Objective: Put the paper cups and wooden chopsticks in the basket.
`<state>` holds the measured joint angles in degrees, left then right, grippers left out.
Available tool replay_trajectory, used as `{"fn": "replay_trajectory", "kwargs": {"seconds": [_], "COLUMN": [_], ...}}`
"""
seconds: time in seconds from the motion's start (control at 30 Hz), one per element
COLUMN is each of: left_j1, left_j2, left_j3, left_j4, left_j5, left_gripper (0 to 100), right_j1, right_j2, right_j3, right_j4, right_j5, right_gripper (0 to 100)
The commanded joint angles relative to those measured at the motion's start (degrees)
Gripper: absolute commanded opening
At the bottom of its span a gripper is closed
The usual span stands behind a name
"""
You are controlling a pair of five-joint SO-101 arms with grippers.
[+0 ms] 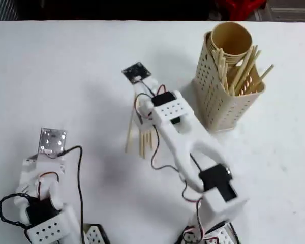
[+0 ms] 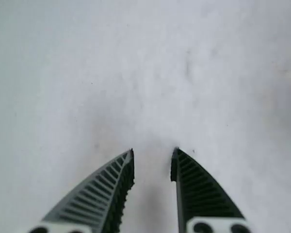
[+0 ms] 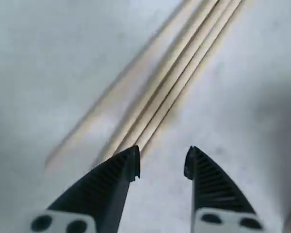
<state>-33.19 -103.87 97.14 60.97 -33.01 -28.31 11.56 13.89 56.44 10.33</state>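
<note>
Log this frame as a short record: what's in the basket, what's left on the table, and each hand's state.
basket: upright on the table, holding stacked cups and several chopsticks
loose chopsticks: a few lying flat on the table, apart from the basket
right hand: open, tips close by the loose chopsticks, gripping nothing
left hand: open, over bare table, empty
remaining: loose chopsticks not yet in basket

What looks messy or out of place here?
A few chopsticks lie loose on the table by the right claw, outside the basket. One lies at an angle, apart from the rest. Nothing looks spilled or broken.
</note>
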Motion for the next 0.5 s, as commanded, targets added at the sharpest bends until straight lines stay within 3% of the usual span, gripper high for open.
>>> {"fn": "replay_trajectory", "kwargs": {"seconds": [0.0, 0.47], "left_j1": [-0.4, -0.4], "left_j2": [-0.4, -0.4], "left_j3": [-0.18, -0.18], "left_j4": [0.35, 0.35], "left_j5": [-0.26, -0.26], "left_gripper": [14, 14], "right_j1": [2.42, -0.22], "right_j2": [0.92, 6.73], "right_j3": [-1.93, -2.02], "right_j4": [-2.86, -5.23], "right_j5": [0.53, 0.62], "right_gripper": [16.6, 16.3]}}
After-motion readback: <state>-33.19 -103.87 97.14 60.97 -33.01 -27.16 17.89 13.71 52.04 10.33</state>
